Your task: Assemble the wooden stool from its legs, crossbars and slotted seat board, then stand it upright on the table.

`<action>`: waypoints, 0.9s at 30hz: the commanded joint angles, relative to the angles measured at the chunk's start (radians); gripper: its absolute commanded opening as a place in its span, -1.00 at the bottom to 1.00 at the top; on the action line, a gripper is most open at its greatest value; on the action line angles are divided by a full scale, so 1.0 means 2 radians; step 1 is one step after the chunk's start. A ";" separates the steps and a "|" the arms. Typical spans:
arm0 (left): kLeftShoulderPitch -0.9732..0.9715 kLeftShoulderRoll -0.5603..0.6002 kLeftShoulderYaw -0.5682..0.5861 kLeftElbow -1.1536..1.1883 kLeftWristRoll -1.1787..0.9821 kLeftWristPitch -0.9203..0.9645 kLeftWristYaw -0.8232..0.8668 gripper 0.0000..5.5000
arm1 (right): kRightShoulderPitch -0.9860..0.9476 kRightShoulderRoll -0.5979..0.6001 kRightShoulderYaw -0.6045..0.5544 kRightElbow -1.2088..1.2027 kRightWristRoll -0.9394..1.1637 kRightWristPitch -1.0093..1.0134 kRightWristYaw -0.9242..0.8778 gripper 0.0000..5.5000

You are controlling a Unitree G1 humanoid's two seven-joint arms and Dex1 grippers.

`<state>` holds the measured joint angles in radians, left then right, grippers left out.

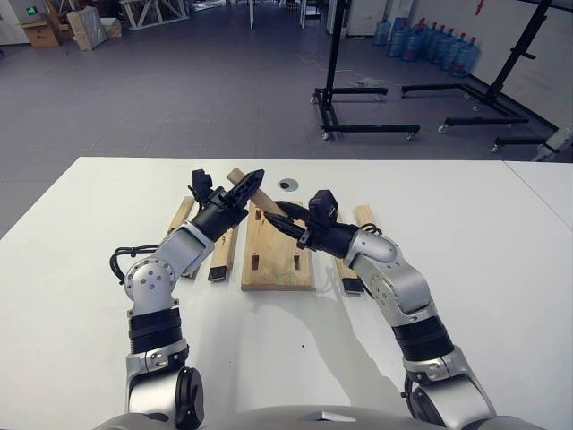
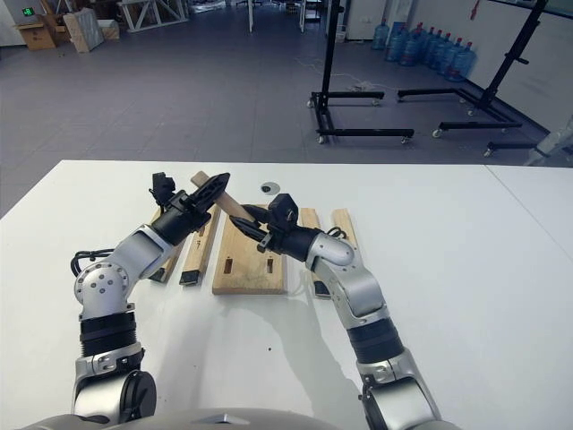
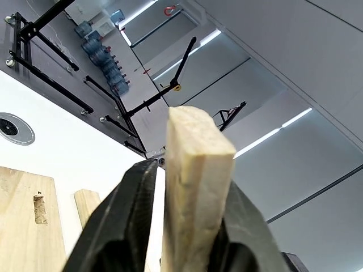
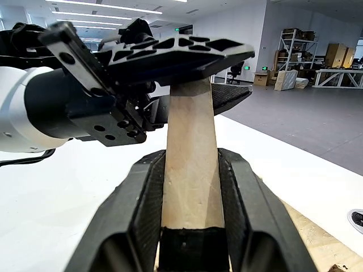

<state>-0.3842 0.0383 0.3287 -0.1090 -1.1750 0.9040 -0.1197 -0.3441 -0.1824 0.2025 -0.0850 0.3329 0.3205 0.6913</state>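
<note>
both grippers clamp one leg point(image 1: 263, 199): the left gripper point(image 1: 249, 183) is closed on its far part, the right gripper point(image 1: 276, 218) closed on its near part. the leg hangs tilted over the board point(image 1: 279, 270) on the table point(image 1: 466, 269), probably to pass it from the right gripper to the left. spare pieces point(image 1: 224, 251) lie beside the board.

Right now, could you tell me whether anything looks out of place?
One thing: a wooden bar is clamped by the left pincer and the right pincer at once, slanting in the air above the flat seat board.
</note>
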 commanded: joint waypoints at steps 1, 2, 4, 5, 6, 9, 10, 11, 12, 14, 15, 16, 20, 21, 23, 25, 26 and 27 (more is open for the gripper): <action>0.004 0.005 -0.002 -0.002 -0.002 -0.004 0.006 -0.76 | -0.001 0.000 0.000 -0.001 -0.001 0.002 -0.001 -0.53; 0.004 0.005 -0.003 -0.003 -0.002 -0.004 0.006 -0.79 | -0.001 0.000 0.002 -0.002 -0.002 0.001 0.000 -0.53; 0.004 0.005 -0.006 -0.003 0.003 -0.004 0.007 -0.81 | 0.000 -0.002 0.006 -0.002 -0.007 -0.002 0.000 -0.53; 0.004 0.006 -0.007 -0.002 0.007 -0.004 0.009 -0.81 | 0.000 -0.002 0.009 -0.001 -0.010 -0.004 0.000 -0.53; 0.004 0.006 -0.008 0.000 0.010 -0.005 0.012 -0.82 | 0.000 -0.004 0.011 -0.002 -0.015 -0.007 -0.001 -0.53; 0.005 0.009 -0.005 0.009 0.025 -0.014 0.025 -0.85 | -0.002 -0.020 0.028 -0.012 -0.045 -0.017 0.000 -0.53; 0.007 0.010 -0.004 0.013 0.030 -0.017 0.026 -0.85 | -0.002 -0.025 0.033 -0.016 -0.055 -0.018 -0.001 -0.53; 0.008 0.012 -0.004 0.017 0.035 -0.020 0.026 -0.86 | -0.003 -0.030 0.039 -0.021 -0.060 -0.013 0.002 -0.53; 0.009 0.013 -0.004 0.021 0.040 -0.022 0.026 -0.86 | -0.003 -0.035 0.044 -0.030 -0.061 -0.003 0.006 -0.43; 0.010 0.015 -0.006 0.026 0.050 -0.026 0.025 -0.86 | -0.008 -0.038 0.053 -0.048 -0.054 0.030 0.011 -0.30; 0.010 0.015 -0.007 0.029 0.056 -0.029 0.025 -0.86 | -0.010 -0.038 0.055 -0.054 -0.052 0.042 0.010 -0.25; 0.010 0.015 -0.008 0.030 0.063 -0.033 0.025 -0.86 | -0.011 -0.038 0.056 -0.059 -0.049 0.054 0.010 -0.18; 0.006 0.034 -0.003 0.031 0.108 -0.064 0.031 -0.86 | -0.009 -0.048 0.043 -0.062 -0.046 0.082 0.003 0.06; 0.000 0.052 0.007 0.031 0.131 -0.085 0.034 -0.86 | -0.009 -0.052 0.032 -0.058 -0.046 0.082 -0.002 0.13; -0.013 0.097 0.020 0.034 0.190 -0.135 0.034 -0.86 | -0.013 -0.056 0.009 -0.042 -0.050 0.077 -0.016 0.26; -0.022 0.134 0.024 0.047 0.245 -0.181 0.028 -0.86 | -0.013 -0.055 -0.010 -0.029 -0.053 0.072 -0.030 0.40; -0.025 0.144 0.025 0.055 0.260 -0.197 0.022 -0.86 | -0.013 -0.053 -0.016 -0.025 -0.052 0.070 -0.035 0.47; -0.028 0.151 0.023 0.069 0.275 -0.212 0.013 -0.86 | -0.012 -0.050 -0.019 -0.021 -0.052 0.068 -0.041 0.52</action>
<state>-0.4200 0.3222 0.3896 -0.0164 -0.6738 0.5169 -0.0684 -0.3482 -0.2937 0.1811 -0.1410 0.2335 0.4666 0.6264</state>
